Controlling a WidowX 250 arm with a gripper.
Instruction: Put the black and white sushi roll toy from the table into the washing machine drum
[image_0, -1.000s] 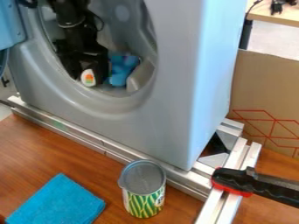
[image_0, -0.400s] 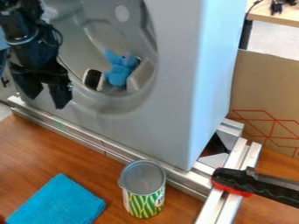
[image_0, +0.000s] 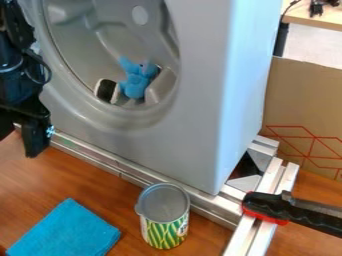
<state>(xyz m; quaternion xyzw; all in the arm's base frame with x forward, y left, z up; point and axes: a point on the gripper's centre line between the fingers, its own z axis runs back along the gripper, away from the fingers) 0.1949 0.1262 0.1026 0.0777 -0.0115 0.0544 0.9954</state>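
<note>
The gripper (image_0: 20, 136) hangs at the left edge, in front of the grey machine's front and above the wooden table. Its fingers stand apart, with nothing seen between them. Inside the machine's round opening (image_0: 73, 95), a blue plush toy (image_0: 135, 85) sits at the bottom. Just left of the toy lies a small black and white object (image_0: 107, 90), close to the opening's lower rim. Both objects are up and to the right of the gripper, apart from it.
A blue folded cloth (image_0: 65, 231) lies at the front left. An open can (image_0: 164, 232) with a green and yellow pattern stands right of it. Metal rails (image_0: 120, 167) run along the machine's base, and a black and red clamp (image_0: 294, 210) is at the right.
The gripper has come out of the opening and moved left. The small object stayed inside; it showed a white face with an orange and green mark before, and now shows a black one.
</note>
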